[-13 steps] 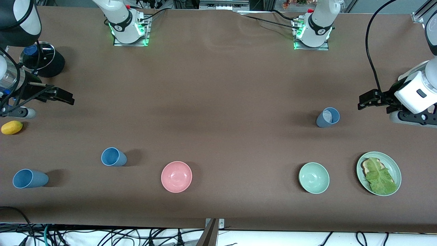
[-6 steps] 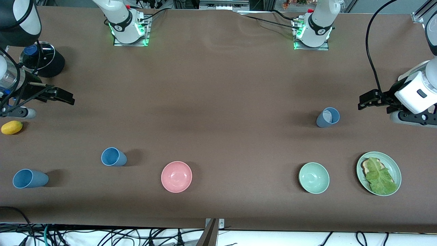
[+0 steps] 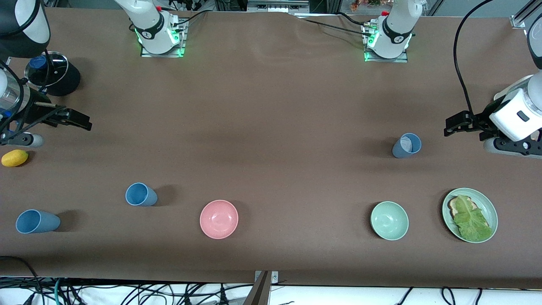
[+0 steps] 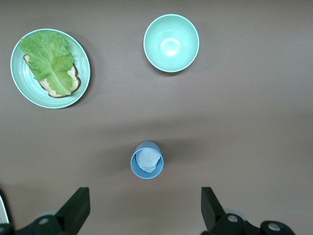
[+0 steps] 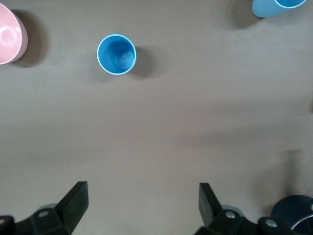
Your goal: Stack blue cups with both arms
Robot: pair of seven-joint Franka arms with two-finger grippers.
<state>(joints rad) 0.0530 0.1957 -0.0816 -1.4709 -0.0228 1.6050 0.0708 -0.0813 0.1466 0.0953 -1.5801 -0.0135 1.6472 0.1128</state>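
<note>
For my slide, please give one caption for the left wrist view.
Open left gripper above a grey-blue cup, with a mint bowl and lettuce plate on the table.

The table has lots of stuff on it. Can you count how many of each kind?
Blue cups: 3
Bowls: 2, pink and mint
Plate with bread and lettuce: 1
Lemon: 1
Black pot with glass lid: 1
Total: 8
</note>
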